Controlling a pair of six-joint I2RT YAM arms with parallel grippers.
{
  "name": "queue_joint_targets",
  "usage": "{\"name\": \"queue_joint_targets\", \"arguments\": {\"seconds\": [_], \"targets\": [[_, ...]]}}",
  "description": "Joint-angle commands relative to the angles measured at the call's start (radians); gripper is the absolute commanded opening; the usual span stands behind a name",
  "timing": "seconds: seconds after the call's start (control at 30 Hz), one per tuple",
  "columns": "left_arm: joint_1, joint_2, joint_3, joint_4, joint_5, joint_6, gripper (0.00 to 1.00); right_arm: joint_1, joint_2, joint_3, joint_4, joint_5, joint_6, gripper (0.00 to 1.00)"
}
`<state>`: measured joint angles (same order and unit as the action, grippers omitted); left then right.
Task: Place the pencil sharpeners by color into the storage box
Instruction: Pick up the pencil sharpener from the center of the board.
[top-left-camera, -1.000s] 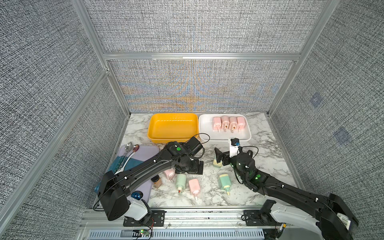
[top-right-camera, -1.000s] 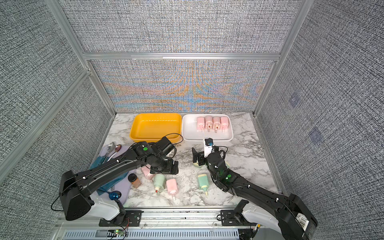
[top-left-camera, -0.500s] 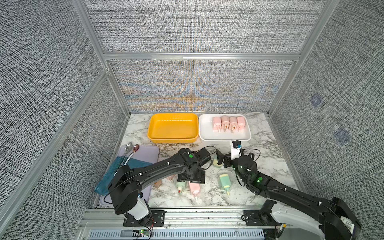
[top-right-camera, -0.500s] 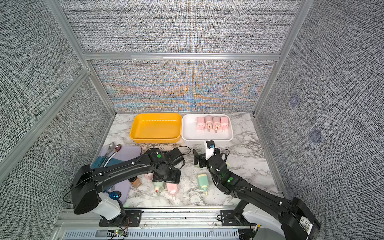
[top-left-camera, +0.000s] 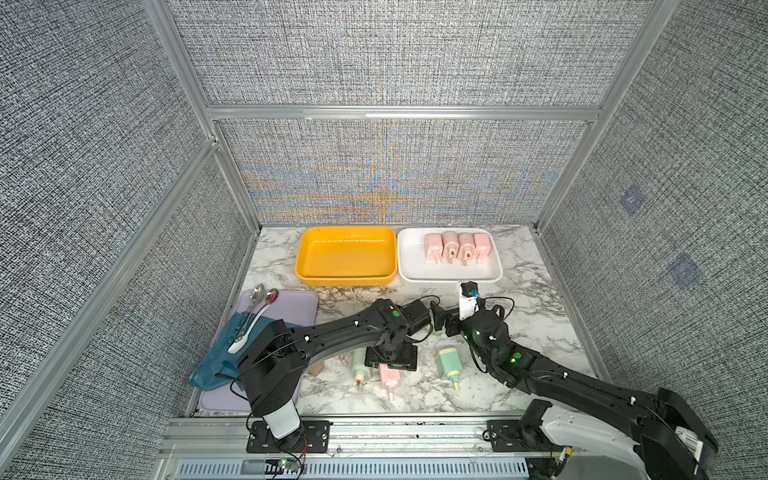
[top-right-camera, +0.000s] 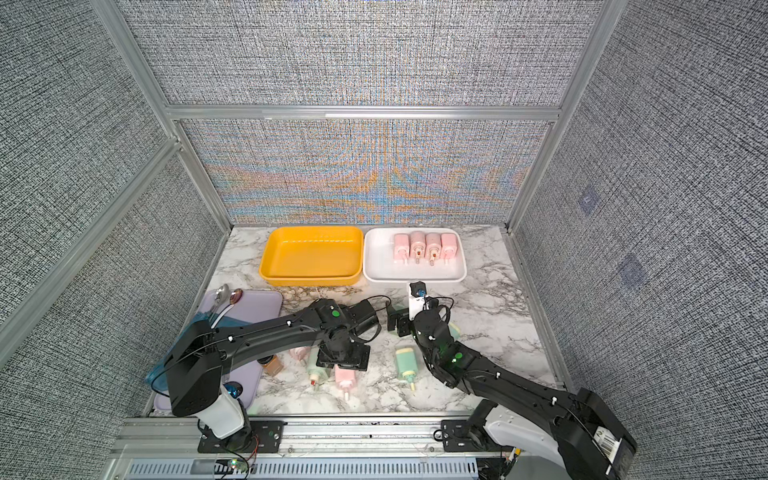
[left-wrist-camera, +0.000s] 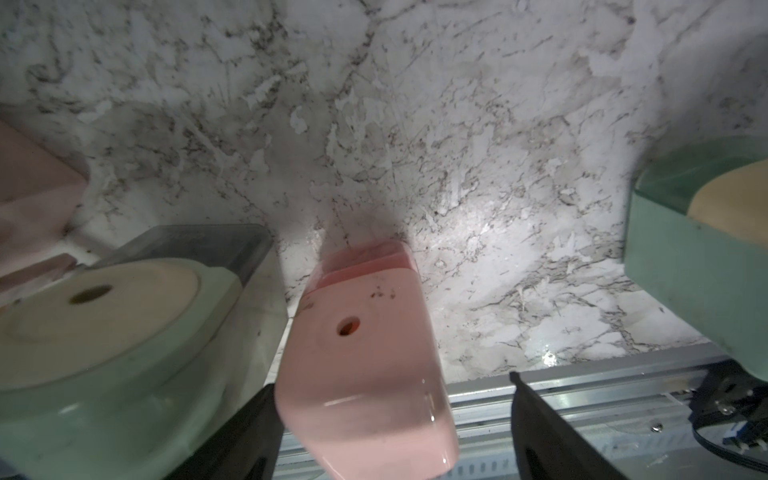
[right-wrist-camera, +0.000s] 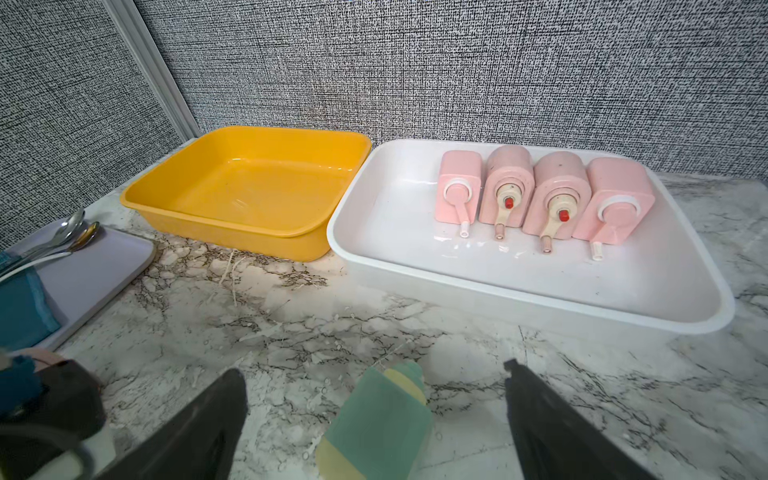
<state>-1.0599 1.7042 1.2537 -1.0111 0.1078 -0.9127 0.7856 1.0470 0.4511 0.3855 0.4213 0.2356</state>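
Observation:
Several pink pencil sharpeners lie in a row in the white storage box; the yellow box holds nothing. At the front lie a pink sharpener, a mint green one beside it and another green one. My left gripper is open and straddles the pink sharpener. One finger is close against its side and the other stands well clear. My right gripper is open well above the table, with a green sharpener lying below it, untouched.
A lilac tray at the left carries spoons and a teal cloth. A small brown jar stands by the tray's edge under my left arm. Another pink sharpener lies beyond the green one. The metal front rail bounds the table.
My left arm came down over the front pink sharpener, its jaws narrowing a little. The right arm has barely moved.

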Motion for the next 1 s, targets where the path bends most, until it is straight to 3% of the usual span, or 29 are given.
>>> {"name": "queue_joint_targets", "arguments": {"seconds": [0.0, 0.33, 0.97], "targets": [[-0.009, 0.011, 0.019, 0.013, -0.003, 0.039, 0.86, 0.001, 0.005, 0.010, -0.005, 0.007, 0.002, 0.99], [-0.011, 0.042, 0.036, -0.035, -0.099, 0.005, 0.80, 0.004, 0.028, 0.016, 0.004, -0.032, -0.008, 0.99], [-0.011, 0.095, 0.063, -0.061, -0.083, 0.023, 0.70, 0.011, 0.032, 0.015, 0.016, -0.038, -0.028, 0.99]]}}
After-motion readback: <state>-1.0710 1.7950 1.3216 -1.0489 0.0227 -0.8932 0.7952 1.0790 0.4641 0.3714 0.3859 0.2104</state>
